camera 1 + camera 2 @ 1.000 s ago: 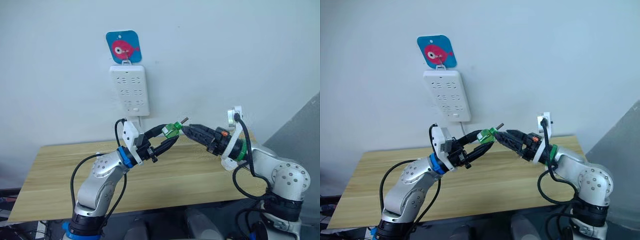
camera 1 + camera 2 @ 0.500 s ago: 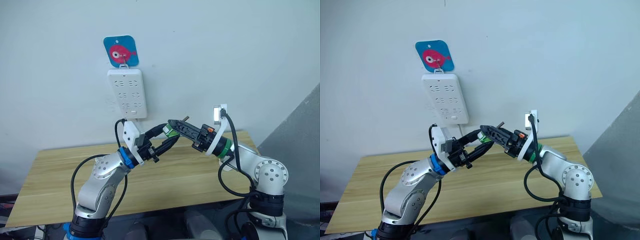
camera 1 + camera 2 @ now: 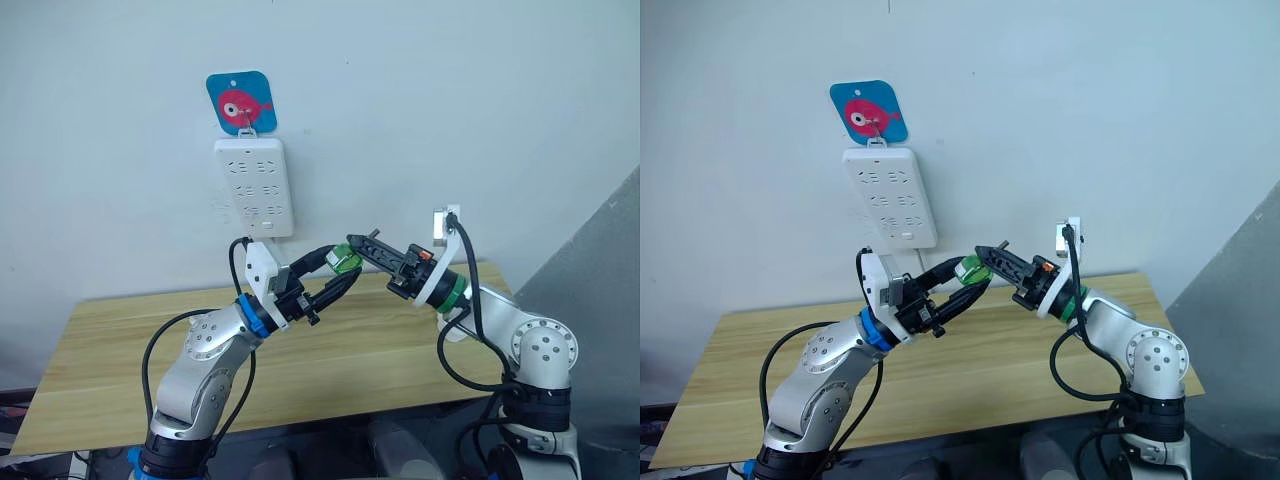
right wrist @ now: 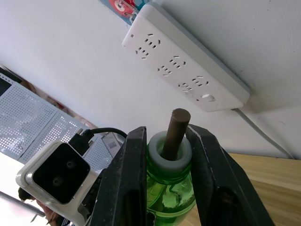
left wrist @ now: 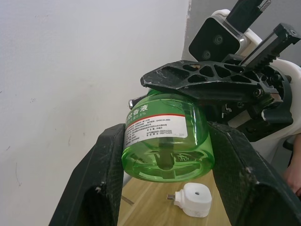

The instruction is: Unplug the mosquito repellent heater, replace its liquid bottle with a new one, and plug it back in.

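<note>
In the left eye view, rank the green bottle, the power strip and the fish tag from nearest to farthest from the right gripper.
1. Green bottle: held between the fingers of the right gripper, with the left gripper clamping its body.
2. Power strip: on the wall, up and toward the robot's left.
3. Fish tag: on the wall directly above the strip.

White multi-socket power strip [image 3: 254, 187], wall-mounted, hung from a hook on a blue fish-print card [image 3: 241, 101]. Light wooden table [image 3: 110, 340] against a plain white wall [image 3: 450, 100].
</note>
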Robot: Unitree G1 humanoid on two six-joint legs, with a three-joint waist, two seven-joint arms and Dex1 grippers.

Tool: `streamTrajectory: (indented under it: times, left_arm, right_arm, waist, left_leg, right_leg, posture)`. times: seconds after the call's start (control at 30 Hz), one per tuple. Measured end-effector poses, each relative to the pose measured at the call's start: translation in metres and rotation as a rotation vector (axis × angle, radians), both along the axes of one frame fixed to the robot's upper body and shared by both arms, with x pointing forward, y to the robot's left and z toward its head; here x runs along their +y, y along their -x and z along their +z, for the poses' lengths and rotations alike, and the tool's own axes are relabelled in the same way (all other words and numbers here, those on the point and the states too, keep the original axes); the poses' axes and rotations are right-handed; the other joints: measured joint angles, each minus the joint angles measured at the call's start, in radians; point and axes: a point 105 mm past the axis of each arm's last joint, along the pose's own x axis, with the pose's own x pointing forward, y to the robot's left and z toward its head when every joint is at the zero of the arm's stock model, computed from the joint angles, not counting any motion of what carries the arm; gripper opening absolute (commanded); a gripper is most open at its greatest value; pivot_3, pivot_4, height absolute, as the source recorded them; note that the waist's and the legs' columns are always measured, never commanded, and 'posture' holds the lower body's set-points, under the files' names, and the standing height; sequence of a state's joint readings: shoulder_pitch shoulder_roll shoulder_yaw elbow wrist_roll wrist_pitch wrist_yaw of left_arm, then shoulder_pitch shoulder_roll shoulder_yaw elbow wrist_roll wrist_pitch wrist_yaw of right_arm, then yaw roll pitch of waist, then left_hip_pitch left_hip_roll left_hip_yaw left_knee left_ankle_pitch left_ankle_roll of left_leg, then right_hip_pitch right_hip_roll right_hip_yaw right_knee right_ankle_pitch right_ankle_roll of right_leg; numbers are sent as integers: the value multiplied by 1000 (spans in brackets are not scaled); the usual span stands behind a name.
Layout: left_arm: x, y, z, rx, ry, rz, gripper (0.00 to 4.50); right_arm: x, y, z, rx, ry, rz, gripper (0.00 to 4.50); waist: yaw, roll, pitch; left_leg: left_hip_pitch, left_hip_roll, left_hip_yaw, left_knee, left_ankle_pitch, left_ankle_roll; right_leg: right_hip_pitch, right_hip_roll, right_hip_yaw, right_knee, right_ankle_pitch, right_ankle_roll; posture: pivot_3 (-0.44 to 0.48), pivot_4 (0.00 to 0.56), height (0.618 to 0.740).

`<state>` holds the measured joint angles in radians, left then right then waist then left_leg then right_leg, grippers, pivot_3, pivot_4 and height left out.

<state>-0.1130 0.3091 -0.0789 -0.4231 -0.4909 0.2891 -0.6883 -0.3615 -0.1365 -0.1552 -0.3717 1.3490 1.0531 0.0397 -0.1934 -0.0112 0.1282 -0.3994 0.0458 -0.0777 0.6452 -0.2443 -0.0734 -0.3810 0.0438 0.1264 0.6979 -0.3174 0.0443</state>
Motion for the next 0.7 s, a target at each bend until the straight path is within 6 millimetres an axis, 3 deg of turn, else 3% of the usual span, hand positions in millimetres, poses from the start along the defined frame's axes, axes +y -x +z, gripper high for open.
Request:
streamTrajectory:
  times: [0.07, 0.3, 0.4, 0.53, 0.7]
  left_arm:
    - [0, 0, 0, 0, -1, -3, 2238]
    - [3, 1, -6, -32, -91, -4, 4466]
    - [11, 3, -16, -25, -179, 12, 4500]
    - [30, 10, -42, 15, -330, 24, 4500]
    - [47, 25, -74, 88, -494, 24, 4500]
  right_arm:
    - [0, 0, 0, -1, 3, 0, 852]
    - [3, 0, 0, -8, 10, 5, 852]
    - [-4, -4, -3, -25, 57, -31, 852]
    - [-29, -25, -17, -100, 238, -185, 852]
    - [-60, -61, -63, -295, 633, -432, 852]
  waist:
    - [0, 0, 0]
    - [0, 0, 0]
    - [0, 0, 0]
    - [1, 0, 0]
    - [1, 0, 0]
  left_leg:
    - [0, 0, 0, 0, 0, 0]
    - [0, 0, 0, 0, 0, 0]
    - [0, 0, 0, 0, 0, 0]
    - [0, 0, 0, -1, 0, 0]
    - [1, 0, 1, -1, 0, 0]
  right_leg:
    - [0, 0, 0, 0, 0, 0]
    - [0, 0, 0, 0, 0, 0]
    - [0, 0, 0, 0, 0, 0]
    - [-1, 0, 0, 0, 0, 0]
    - [-1, 0, 1, -1, 0, 0]
  posture:
    - [-148, 60, 740]
    - [-143, 67, 740]
    - [-143, 75, 740]
    - [-135, 85, 740]
    - [-119, 87, 740]
